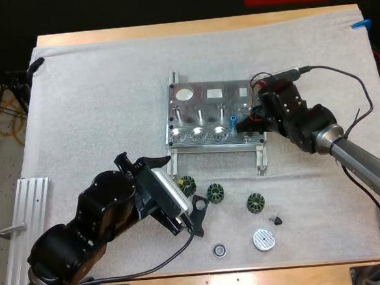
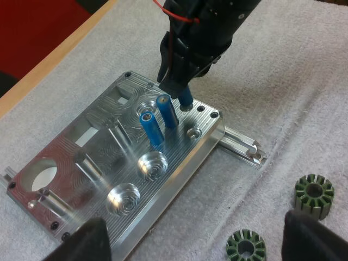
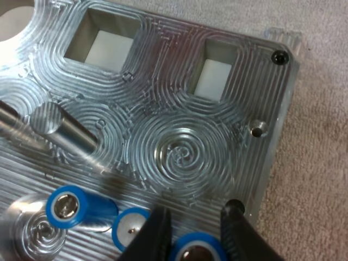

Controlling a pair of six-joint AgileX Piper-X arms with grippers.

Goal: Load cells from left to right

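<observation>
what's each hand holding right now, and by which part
The right hand grips a blue cylinder by its top end, one finger on each side, at the metal plate's corner. The left hand is open and holds nothing.

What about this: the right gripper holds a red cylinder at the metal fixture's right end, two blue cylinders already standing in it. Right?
Not quite. The cylinder in the right gripper is blue, not red, as the right wrist view shows. It is at the metal fixture's right end, with two blue cylinders already standing in it.
</observation>
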